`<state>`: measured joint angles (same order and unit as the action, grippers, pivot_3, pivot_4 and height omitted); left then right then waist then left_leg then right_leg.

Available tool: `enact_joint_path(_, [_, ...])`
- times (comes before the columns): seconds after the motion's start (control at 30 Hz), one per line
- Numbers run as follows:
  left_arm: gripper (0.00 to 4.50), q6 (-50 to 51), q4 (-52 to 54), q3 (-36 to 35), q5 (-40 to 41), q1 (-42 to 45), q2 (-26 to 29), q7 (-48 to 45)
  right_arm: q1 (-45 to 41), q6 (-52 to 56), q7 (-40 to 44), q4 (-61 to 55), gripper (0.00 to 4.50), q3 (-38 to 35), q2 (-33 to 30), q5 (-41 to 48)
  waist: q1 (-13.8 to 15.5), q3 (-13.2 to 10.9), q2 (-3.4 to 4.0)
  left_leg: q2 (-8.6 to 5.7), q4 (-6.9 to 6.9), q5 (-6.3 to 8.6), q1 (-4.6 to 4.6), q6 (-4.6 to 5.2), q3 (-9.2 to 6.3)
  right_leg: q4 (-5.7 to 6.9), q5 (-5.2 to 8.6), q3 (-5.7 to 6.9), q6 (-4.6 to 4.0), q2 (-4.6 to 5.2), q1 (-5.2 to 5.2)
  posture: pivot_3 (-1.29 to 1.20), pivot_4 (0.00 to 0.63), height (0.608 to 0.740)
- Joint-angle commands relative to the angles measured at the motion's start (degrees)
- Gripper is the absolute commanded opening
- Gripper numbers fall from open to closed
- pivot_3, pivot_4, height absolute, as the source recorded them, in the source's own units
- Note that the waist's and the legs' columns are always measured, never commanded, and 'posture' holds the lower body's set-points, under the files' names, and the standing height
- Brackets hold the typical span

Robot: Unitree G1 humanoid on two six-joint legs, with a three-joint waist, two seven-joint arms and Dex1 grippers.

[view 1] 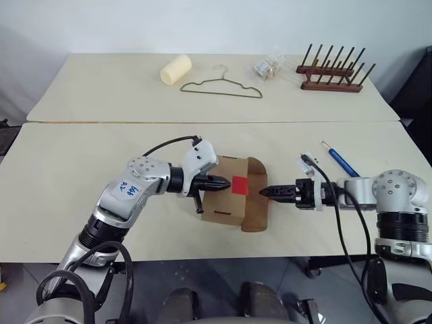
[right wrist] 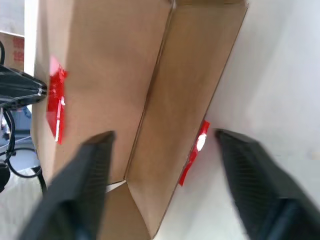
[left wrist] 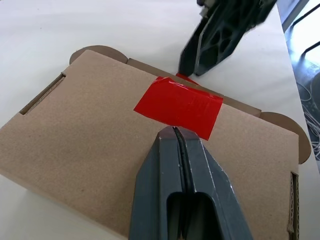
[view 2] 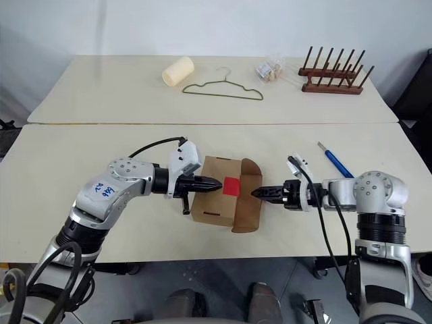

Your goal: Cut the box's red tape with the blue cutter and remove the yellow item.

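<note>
1. The box (view 1: 229, 196), plain brown cardboard with rounded flaps, is seen near the middle of the front bench (view 1: 67, 175).
2. The red tape (view 1: 239, 184) is stuck across its top edge.
3. The left tool (view 1: 221, 181), fully closed and empty, is rested at the tape.
4. The right tool (view 1: 264, 192), partly open, is placed around the box's side edge.
5. The blue cutter (view 1: 341, 160) is laid near the bench's right edge.

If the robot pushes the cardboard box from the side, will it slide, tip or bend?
The cardboard box lies flat and low on the table, so it would probably slide, not tip. Its thin walls and loose rounded flaps suggest it is light and may dent under pressure.
</note>
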<state>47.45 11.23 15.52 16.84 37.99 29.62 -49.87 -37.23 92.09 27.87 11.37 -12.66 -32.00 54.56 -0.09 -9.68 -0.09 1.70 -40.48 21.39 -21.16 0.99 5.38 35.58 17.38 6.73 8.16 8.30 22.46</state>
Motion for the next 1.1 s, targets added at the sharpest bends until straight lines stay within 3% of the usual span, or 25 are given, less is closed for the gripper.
enact_joint_path(0.03, [0.0,2.09,-1.44,1.51,-0.72,-1.55,1.21,0.15,0.91,0.41,-1.36,-1.4,2.88,0.17,1.29,0.96,-0.02,0.0,0.0,0.0,0.0,0.0,0.0,0.0,0.0,0.0,0.0,0.0,0.0,0.0,0.0,0.0,0.15,0.74])
enact_joint_path(0.33, [0.0,2.06,-1.5,1.3,-0.71,-1.63,1.12,0.26,0.1,0.41,-4.99,-0.68,2.88,1.52,5.25,1.43,-0.22,0.01,0.02,0.02,0.04,-0.01,0.07,-0.03,0.01,0.02,0.0,-0.05,0.0,-0.02,-0.01,0.0,0.15,0.74])
enact_joint_path(0.43, [0.0,2.22,-1.16,1.03,-0.62,-1.93,1.22,0.34,0.27,0.41,-5.91,-0.62,2.32,2.08,6.19,1.16,-0.27,0.01,0.02,0.03,0.05,-0.01,0.08,-0.03,0.02,0.02,0.0,-0.06,-0.01,-0.03,0.0,0.0,0.15,0.74])
enact_joint_path(0.5, [0.0,2.32,-1.09,0.89,-0.63,-1.99,1.13,0.52,0.38,0.41,-6.07,-0.14,1.68,2.17,6.13,1.02,-0.26,0.01,0.02,0.03,0.07,-0.01,0.07,-0.03,0.02,0.02,0.0,-0.06,-0.01,-0.03,0.01,0.0,0.15,0.74])
enact_joint_path(0.97, [0.0,2.05,-1.0,0.52,-0.4,-2.35,0.96,1.25,-0.16,0.41,-5.62,4.05,1.68,5.17,6.67,-3.6,-0.4,0.05,0.02,0.04,0.11,-0.02,0.13,-0.04,0.03,0.02,-0.01,-0.09,-0.02,-0.03,-0.01,0.0,0.15,0.74])
enact_joint_path(1.1, [0.0,1.78,-1.45,0.37,-0.44,-2.19,0.53,1.66,-1.77,0.41,-5.55,5.5,0.73,4.59,6.5,-5.21,-0.43,0.07,0.02,0.05,0.11,-0.03,0.14,-0.05,0.04,0.02,-0.02,-0.11,-0.03,-0.02,-0.02,0.0,0.15,0.74])
